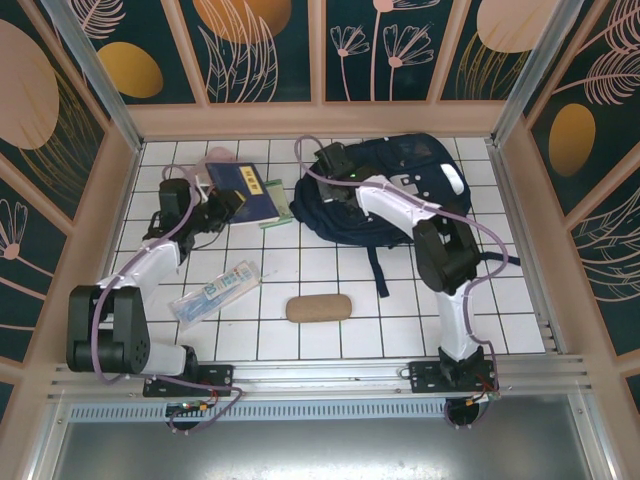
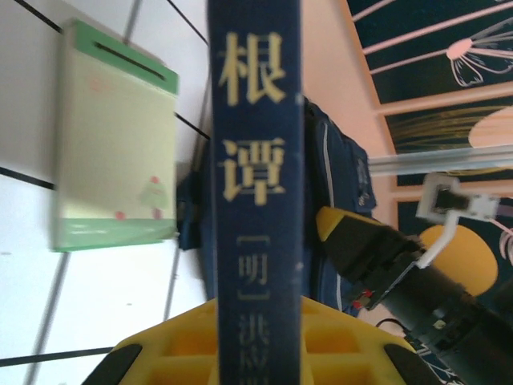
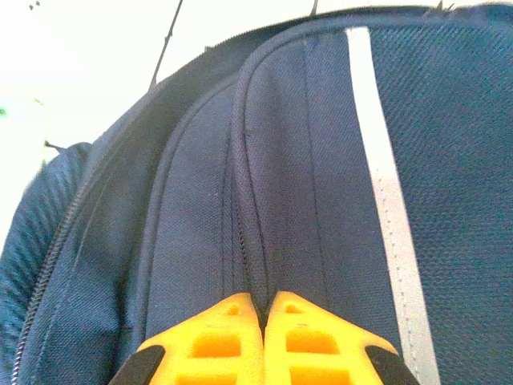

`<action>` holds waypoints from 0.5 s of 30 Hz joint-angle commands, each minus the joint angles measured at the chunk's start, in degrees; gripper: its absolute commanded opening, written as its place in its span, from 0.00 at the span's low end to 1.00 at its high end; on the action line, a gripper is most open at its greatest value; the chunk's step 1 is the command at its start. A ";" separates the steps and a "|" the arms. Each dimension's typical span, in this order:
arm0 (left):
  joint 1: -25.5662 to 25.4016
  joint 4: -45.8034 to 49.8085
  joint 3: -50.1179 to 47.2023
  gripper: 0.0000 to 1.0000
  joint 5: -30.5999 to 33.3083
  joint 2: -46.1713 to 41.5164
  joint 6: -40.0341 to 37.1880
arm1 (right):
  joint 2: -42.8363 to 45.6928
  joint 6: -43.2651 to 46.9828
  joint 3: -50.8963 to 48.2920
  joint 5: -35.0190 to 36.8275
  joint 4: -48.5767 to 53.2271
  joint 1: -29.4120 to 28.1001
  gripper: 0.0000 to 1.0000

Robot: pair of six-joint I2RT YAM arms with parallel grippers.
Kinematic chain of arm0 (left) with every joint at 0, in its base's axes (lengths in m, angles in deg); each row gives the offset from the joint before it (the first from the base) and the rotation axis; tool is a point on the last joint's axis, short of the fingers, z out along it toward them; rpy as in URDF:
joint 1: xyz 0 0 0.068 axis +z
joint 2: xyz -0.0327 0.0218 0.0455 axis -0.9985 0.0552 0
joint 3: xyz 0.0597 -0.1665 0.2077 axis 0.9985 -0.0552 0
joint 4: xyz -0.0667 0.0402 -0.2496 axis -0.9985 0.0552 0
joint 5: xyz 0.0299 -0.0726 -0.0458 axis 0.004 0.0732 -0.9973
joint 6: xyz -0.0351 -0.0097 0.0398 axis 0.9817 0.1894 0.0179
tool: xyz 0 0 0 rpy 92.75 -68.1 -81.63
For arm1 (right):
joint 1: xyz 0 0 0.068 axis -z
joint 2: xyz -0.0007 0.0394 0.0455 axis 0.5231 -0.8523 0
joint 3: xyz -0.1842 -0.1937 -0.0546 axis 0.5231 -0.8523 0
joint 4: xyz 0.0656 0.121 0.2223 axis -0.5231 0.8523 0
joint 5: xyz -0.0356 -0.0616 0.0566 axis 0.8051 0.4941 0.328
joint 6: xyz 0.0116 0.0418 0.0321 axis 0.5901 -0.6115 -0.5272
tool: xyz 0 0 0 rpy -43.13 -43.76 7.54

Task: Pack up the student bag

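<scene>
**Both hands clamped: one on a booklet, one on the bag's fabric**

The left hand (image 1: 228,203) is closed on a navy booklet (image 1: 240,183). From the left wrist, the booklet (image 2: 256,160) stands spine-on between the yellow fingers (image 2: 172,345), with gold characters running down the spine away from the hand. A green notebook (image 2: 116,136) lies flat on the white-tiled tabletop (image 2: 96,297), beyond that hand's fingertips and off to the left of the spine. From above, the notebook (image 1: 276,207) is partly tucked under the booklet's far edge.

The student bag (image 1: 400,180) lies slumped on the tabletop (image 1: 330,340), with the right hand (image 1: 335,162) over its far-left part. From the right wrist, that hand's fingers (image 3: 212,341) are pressed together with no gap. A raised ridge of navy fabric runs straight in between their tips, so the right hand (image 3: 263,309) is pinched on the bag (image 3: 313,160). A white stripe (image 3: 385,184) runs along the fabric just right of the fingers, and a zip line curves off to their left. Behind the booklet in the left wrist view, the bag (image 2: 341,184) sits just beyond the left hand.

Back towards the arm bases, well apart from both hands, a clear packet (image 1: 215,290) and a brown pouch (image 1: 318,308) lie on the tiles.
</scene>
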 commanded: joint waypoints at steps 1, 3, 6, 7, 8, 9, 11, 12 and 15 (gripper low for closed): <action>-2.76 -11.74 1.60 0.00 2.00 2.03 6.43 | 7.66 0.98 1.03 0.18 -0.36 2.57 0.00; -4.87 -14.23 2.47 0.00 3.32 3.62 8.40 | 9.64 0.63 1.40 -2.92 -0.47 3.90 0.00; -8.84 -17.57 4.65 0.00 4.85 6.86 10.65 | 12.90 -0.52 1.05 -10.03 -1.59 7.24 0.00; -10.36 -19.38 5.42 0.00 5.11 8.30 11.70 | 14.19 -0.99 0.77 -13.16 -2.30 8.21 0.00; -11.57 -20.76 6.17 0.00 5.62 9.59 12.59 | 15.17 -1.32 0.59 -15.48 -2.90 9.16 0.00; -13.01 -22.13 7.00 0.00 6.42 10.94 13.50 | 16.18 -1.68 0.50 -17.87 -3.54 10.20 0.00; -16.06 -24.04 9.49 0.00 7.74 14.32 15.08 | 17.62 -2.40 0.56 -22.10 -4.21 12.11 0.00; -17.51 -25.07 10.87 0.00 8.25 16.30 15.75 | 18.11 -2.80 0.81 -24.05 -4.42 13.08 0.00; -21.26 -27.17 17.69 0.00 8.96 23.03 17.36 | 18.51 -4.34 1.44 -26.88 -4.03 14.93 0.00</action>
